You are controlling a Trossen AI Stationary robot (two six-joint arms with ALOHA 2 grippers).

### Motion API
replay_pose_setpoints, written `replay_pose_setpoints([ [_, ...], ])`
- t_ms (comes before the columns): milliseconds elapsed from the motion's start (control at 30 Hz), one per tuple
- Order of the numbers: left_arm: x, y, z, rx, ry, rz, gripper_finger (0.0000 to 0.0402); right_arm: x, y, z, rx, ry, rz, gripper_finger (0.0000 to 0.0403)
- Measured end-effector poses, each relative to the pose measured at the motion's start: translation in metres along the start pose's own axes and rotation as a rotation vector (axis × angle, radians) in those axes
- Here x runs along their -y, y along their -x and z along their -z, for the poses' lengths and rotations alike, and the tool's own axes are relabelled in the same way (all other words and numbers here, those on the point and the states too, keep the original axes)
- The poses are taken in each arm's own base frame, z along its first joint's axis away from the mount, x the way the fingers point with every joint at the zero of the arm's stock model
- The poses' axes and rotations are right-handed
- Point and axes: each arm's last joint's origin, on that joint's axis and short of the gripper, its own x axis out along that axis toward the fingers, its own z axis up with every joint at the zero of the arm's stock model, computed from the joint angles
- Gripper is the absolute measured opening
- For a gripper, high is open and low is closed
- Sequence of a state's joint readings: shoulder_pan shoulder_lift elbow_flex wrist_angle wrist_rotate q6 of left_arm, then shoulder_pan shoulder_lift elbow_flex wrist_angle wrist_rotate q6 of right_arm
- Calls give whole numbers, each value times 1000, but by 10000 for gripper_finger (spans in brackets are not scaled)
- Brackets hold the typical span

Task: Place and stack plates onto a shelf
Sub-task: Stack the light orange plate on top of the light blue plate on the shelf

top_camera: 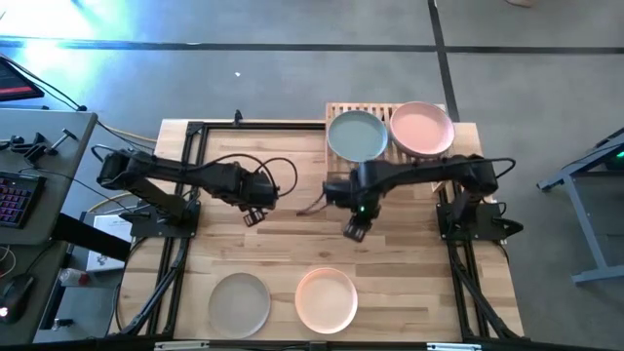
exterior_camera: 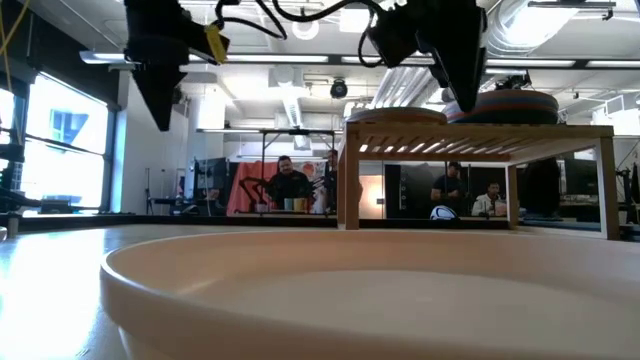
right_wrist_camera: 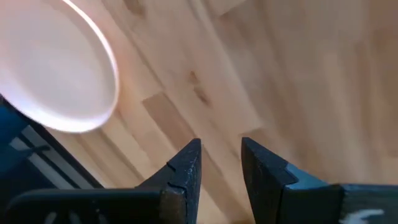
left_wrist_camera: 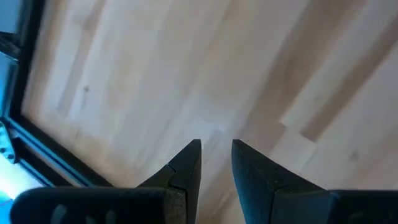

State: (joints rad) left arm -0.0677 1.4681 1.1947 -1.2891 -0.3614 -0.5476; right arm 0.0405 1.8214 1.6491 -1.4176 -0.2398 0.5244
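Observation:
The slatted wooden shelf (top_camera: 337, 110) (exterior_camera: 480, 135) stands at the table's far edge. On it a pale grey-blue plate (top_camera: 357, 136) tops the left pile and a pink plate (top_camera: 421, 129) tops the right pile (exterior_camera: 515, 104), which is several plates high. A beige-grey plate (top_camera: 239, 302) and a peach plate (top_camera: 326, 298) (right_wrist_camera: 53, 74) lie flat near the table's near edge. My left gripper (top_camera: 255, 216) (left_wrist_camera: 216, 144) hovers over bare wood left of centre, narrowly open and empty. My right gripper (top_camera: 355, 230) (right_wrist_camera: 221, 143) hangs in front of the shelf, above bare wood beyond the peach plate, narrowly open and empty.
A black frame (top_camera: 185, 210) runs along the table's left and right sides under the arm bases. Cables (top_camera: 278, 175) loop behind the left arm. Bare wood lies between the shelf and the two near plates. People sit in the room beyond the table.

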Motion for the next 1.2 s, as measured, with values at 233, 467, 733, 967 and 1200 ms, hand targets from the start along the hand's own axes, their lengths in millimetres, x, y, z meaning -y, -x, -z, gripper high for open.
replay_pose_setpoints([
  [233,16,6,9,-12,-65,73,78,-33,-44,15,29,-95,-29,92],
  [467,24,10,15,0,-75,83,78,-59,-75,29,105,-155,-72,92],
  [733,29,12,18,7,-35,89,78,-84,-97,40,235,-60,-148,92],
  [967,35,15,22,17,-48,97,78,-92,-109,47,274,-48,-189,92],
  [1200,40,16,21,47,-8,125,78,-89,-122,52,287,-63,-172,92],
])
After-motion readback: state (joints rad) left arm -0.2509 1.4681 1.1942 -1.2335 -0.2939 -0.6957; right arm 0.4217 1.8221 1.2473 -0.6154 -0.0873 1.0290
